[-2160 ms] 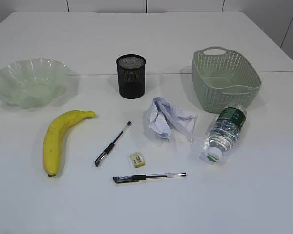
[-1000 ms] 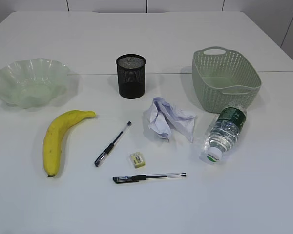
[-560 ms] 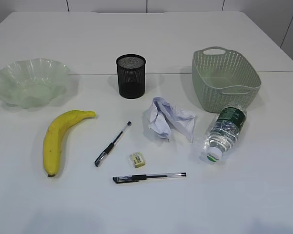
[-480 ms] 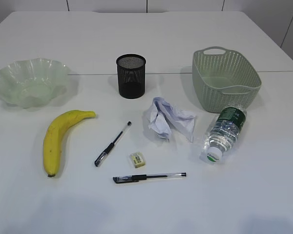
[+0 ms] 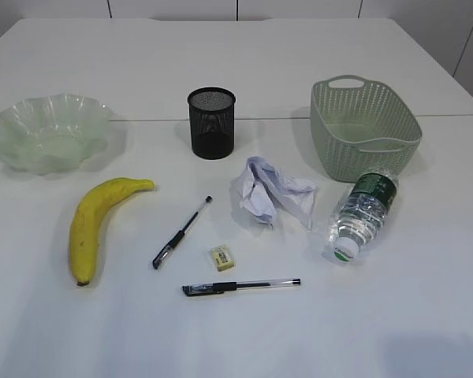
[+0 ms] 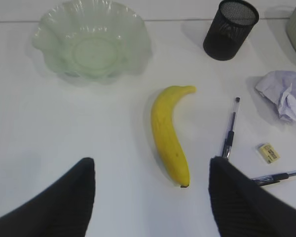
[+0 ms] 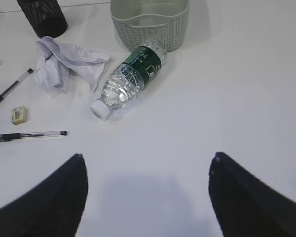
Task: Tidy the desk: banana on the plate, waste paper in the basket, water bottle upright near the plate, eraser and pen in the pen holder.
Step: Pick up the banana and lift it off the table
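Nothing on the desk (image 5: 426,299) has moved; both hands gape wide above bare tabletop

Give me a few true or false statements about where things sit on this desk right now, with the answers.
1. The water bottle stands upright. False: it lies on its side beside the basket.
2. The banana lies on the desk, not on the plate. True.
3. The eraser is inside the pen holder. False: it lies between two pens.
4. The crumpled paper is outside the basket. True.
5. The left hand holds the banana. False: it is open and empty.
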`<state>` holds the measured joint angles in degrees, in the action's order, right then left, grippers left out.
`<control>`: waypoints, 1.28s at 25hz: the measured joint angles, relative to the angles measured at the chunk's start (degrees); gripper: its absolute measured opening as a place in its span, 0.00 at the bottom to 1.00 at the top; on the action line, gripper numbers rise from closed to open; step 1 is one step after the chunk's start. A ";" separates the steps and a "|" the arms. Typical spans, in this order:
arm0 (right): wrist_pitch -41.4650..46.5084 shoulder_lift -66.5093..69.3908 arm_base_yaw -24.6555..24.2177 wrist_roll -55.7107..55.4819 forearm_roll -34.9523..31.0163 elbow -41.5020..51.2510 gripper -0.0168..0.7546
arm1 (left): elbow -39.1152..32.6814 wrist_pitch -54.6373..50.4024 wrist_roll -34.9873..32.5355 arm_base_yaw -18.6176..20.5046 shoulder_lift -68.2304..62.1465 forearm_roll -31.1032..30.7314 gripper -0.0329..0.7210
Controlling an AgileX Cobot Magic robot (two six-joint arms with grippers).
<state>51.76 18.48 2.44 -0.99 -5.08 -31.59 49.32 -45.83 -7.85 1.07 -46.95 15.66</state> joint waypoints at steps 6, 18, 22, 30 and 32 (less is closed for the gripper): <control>0.00 0.00 0.00 0.00 -0.13 0.00 0.76 | 8.25 0.41 -0.35 -1.60 -15.56 2.37 0.73; 0.00 0.00 0.00 0.00 -2.20 0.00 0.76 | 10.52 8.27 -1.84 -13.71 -31.88 2.49 0.76; 0.00 0.00 0.00 0.00 -2.65 0.00 0.76 | 10.62 9.78 -1.84 -14.40 -38.42 2.49 0.76; 0.58 0.00 0.00 0.00 -3.24 0.00 0.76 | 10.73 12.11 -0.01 -14.40 -49.15 0.88 0.76; 0.71 0.00 0.00 0.00 -4.37 0.00 0.76 | 10.79 12.84 1.70 -14.40 -51.37 -0.12 0.76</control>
<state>52.47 18.48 2.44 -0.99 -9.44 -31.59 60.11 -32.98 -6.15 -13.33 -98.32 15.55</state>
